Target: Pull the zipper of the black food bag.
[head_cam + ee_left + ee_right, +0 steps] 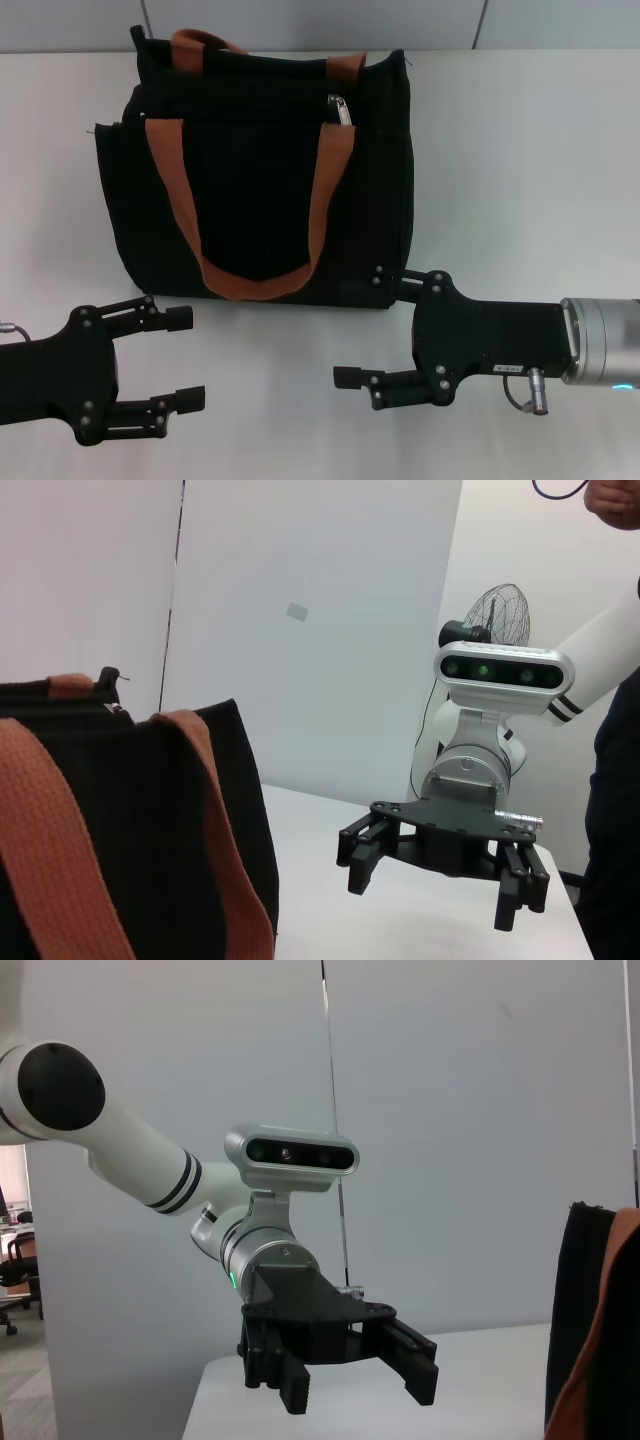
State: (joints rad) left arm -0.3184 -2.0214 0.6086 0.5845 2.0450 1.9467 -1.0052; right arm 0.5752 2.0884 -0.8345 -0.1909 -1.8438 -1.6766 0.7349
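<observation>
Now you're seeing both arms hovering low before black food bag [260,180]: left gripper [185,358], right gripper [365,330] gaping wide, gripping nothing; zipper [342,110] resting untouched.

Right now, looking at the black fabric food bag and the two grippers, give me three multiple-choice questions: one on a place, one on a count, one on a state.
1. Where is the small silver metal zipper pull?
A. On top of the boxy black fabric food bag, toward the robot's right
B. On the white table
C. In the left gripper

2. How many orange-brown webbing strap handles does the bag have?
A. One
B. Two
C. Four

3. What state are the black left gripper and black right gripper in?
A. Both open, holding nothing
B. Both shut on the handles
C. Right one shut on the zipper pull

Answers:
1 A: the head view shows the pull on the bag's top edge.
2 B: one strap lies across the front, another rises behind.
3 A: both sit apart from the bag, fingers spread.
</observation>
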